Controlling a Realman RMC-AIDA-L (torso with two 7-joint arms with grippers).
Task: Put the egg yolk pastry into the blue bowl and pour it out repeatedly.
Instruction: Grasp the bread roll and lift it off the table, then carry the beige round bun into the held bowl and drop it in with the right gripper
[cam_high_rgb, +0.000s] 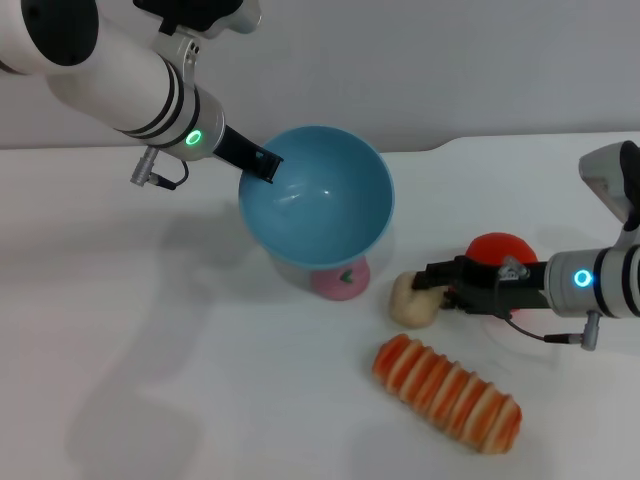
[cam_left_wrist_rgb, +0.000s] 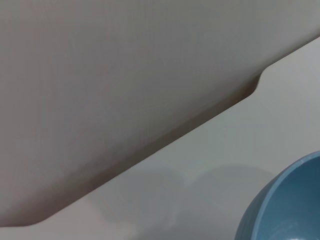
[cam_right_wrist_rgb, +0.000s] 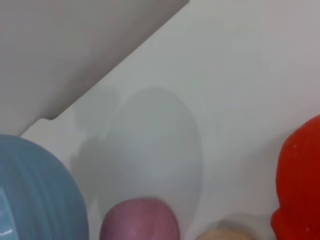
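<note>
There is one blue bowl (cam_high_rgb: 320, 195). Near the bowl lie four food items: one egg yolk pastry (cam_high_rgb: 412, 300), one pink bun (cam_high_rgb: 338, 281) under it, one orange fruit (cam_high_rgb: 500, 250), and one striped bread (cam_high_rgb: 447, 392).

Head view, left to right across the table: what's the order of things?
Left gripper on the rim of the light blue plastic bowl → pale beige egg yolk pastry → right gripper at the pastry → round orange-red fruit. The striped bread overlaps these, so it is left out.
</note>
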